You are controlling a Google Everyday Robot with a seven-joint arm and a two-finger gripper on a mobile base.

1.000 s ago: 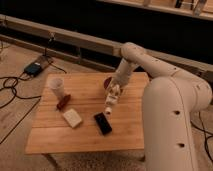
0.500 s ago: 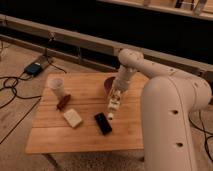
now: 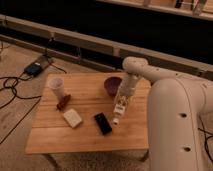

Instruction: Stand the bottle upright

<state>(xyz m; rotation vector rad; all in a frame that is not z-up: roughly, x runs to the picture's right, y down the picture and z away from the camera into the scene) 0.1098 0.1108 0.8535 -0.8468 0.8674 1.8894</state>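
Camera view: gripper (image 3: 121, 103) at the bottle (image 3: 116, 118), just beside the black phone (image 3: 103, 123).
Likely light, slick, crushable plastic (best held mid-body); the gripper clamps it.

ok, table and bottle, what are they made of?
The table looks like matte wood: light tan, plank lines. The bottle is probably clear plastic: pale body, whitish cap end. The gripper sits at the bottle, over the table's right part.

The bottle (image 3: 117, 115) (small, clear, whitish label) was held steeply tilted in the gripper (image 3: 121, 104), lower end at the table (image 3: 75, 140), right of centre.
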